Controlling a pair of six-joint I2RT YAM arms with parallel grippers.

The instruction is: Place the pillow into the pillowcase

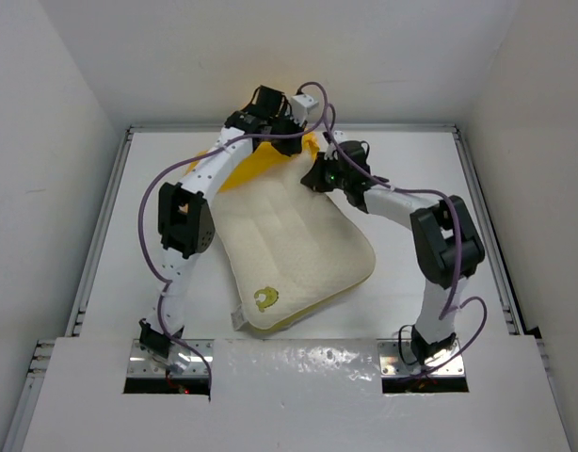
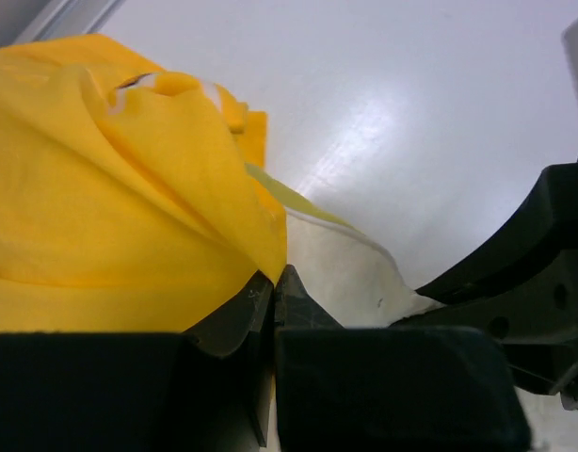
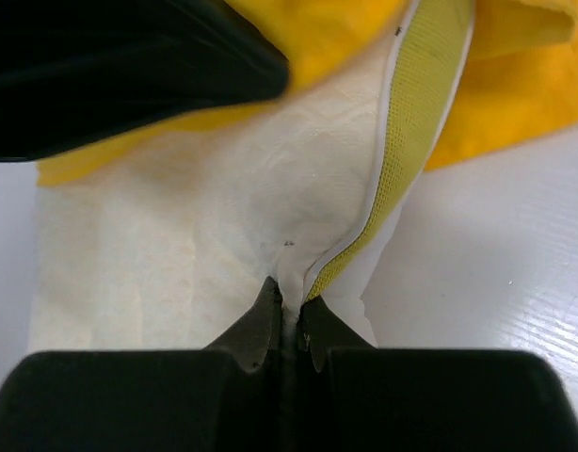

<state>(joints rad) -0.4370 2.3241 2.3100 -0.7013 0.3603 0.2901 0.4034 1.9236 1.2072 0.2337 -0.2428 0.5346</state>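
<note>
The cream quilted pillow (image 1: 294, 245) lies slanted on the table, its yellow-green logo (image 1: 265, 299) at the near corner. Its far end sits in the bunched yellow pillowcase (image 1: 259, 158). My left gripper (image 1: 291, 132) is at that far end. In the left wrist view it (image 2: 273, 282) is shut on a fold of the pillowcase (image 2: 110, 207), with the pillow (image 2: 341, 273) just beside it. My right gripper (image 1: 317, 177) is shut on the pillow's far right edge. In the right wrist view it (image 3: 291, 306) pinches the pillow (image 3: 195, 226) next to the yellow mesh band (image 3: 416, 113).
White walls close in the white table (image 1: 430, 188) at the left, right and back. Metal rails (image 1: 482, 207) run along its sides. A white cover plate (image 1: 298, 386) spans the near edge over the arm bases. Purple cables loop off both arms.
</note>
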